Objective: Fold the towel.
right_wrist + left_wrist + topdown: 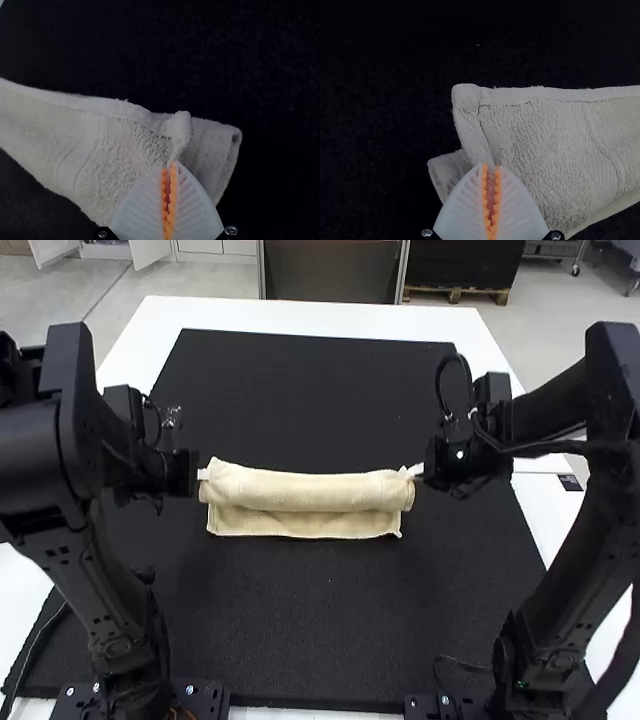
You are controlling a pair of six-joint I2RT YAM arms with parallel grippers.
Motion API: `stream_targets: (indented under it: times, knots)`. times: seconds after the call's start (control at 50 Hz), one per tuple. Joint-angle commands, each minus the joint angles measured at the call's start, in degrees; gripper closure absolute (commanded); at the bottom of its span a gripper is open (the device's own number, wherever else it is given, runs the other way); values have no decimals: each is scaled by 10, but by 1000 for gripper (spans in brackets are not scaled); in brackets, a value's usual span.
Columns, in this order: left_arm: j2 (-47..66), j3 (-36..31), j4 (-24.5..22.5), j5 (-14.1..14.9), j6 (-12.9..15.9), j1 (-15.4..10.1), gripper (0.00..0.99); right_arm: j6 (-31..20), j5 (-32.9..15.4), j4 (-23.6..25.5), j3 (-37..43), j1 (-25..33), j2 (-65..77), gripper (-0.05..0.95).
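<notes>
The cream towel lies folded over in a long strip across the middle of the mat, a lower layer showing along its near side, as the high view has it: towel point(310, 492). At the strip's left end is my left gripper point(203, 474), and at its right end my right gripper point(416, 470). In the left wrist view, the left gripper point(491, 170) is shut on the towel point(545, 135) close to a corner. Pinched cloth sits between the tips of the right gripper point(169, 166) in the right wrist view, near a bunched corner of the towel point(110, 145).
A black mat point(300, 620) lies under the towel on the white table point(250, 315). The left arm stands along the mat's left side and the right arm along its right side. Black mat surface extends in front of and behind the towel.
</notes>
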State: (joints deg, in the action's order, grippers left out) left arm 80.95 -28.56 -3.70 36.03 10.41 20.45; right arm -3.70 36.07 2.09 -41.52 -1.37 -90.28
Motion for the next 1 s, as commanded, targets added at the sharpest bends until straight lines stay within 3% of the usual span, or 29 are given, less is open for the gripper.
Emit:
stream_targets:
  times: [0.0,0.16,0.46,0.6,0.66,0.72,0.82,0.9,0.98]
  knots:
    - [-10,11,-17,-10,17,9,982,-5,4,-18,14,9,14,916]
    - [-9,37,-46,-19,17,6,982,5,0,-61,34,9,5,916]
    - [-6,80,-99,-40,23,3,980,-2,-3,-95,57,9,-34,913]
    - [-1,89,-120,-47,25,2,979,-10,-6,-110,67,8,-47,880]
    - [-1,90,-123,-53,26,2,966,-13,-5,-112,70,9,-51,821]
    - [-1,90,-125,-55,28,2,875,-12,-5,-123,72,9,-53,634]
    - [-1,91,-140,-59,27,3,728,-11,-5,-125,72,9,-53,456]
    - [-1,92,-147,-65,25,6,487,-7,-3,-124,72,8,-53,267]
    - [-1,92,-153,-71,25,6,207,-4,0,-124,72,9,-53,180]
